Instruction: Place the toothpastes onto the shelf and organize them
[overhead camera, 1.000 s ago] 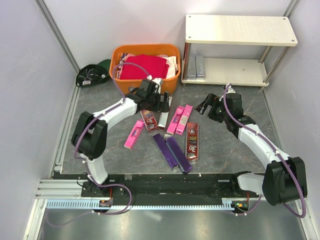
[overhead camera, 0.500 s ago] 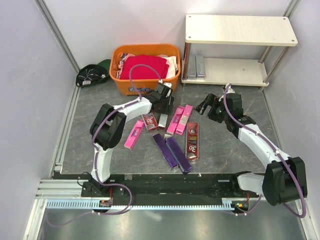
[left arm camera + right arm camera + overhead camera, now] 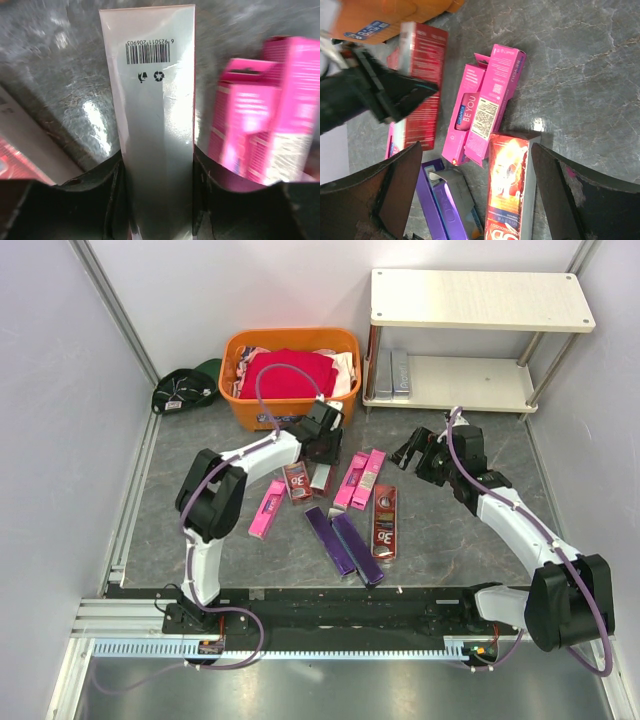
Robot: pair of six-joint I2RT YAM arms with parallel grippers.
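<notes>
Your left fingers (image 3: 111, 200) pinch the silver-grey toothpaste box (image 3: 157, 100) across its width on the worktop (image 3: 440, 530) near the orange basket (image 3: 290, 410), its long axis running straight out from the wrist, while the shelf (image 3: 470, 382) lies well off to the right, nearer your wide-open right fingers (image 3: 385, 190).

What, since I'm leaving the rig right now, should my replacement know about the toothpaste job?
Left gripper: shut on a silver-grey toothpaste lying on the table.
Right gripper: open, empty, above the table.
Done: two silver-grey boxes on the lower board of the shelf.
Left: the gripped box plus three pink boxes, two dark red boxes and two purple boxes on the table.
</notes>
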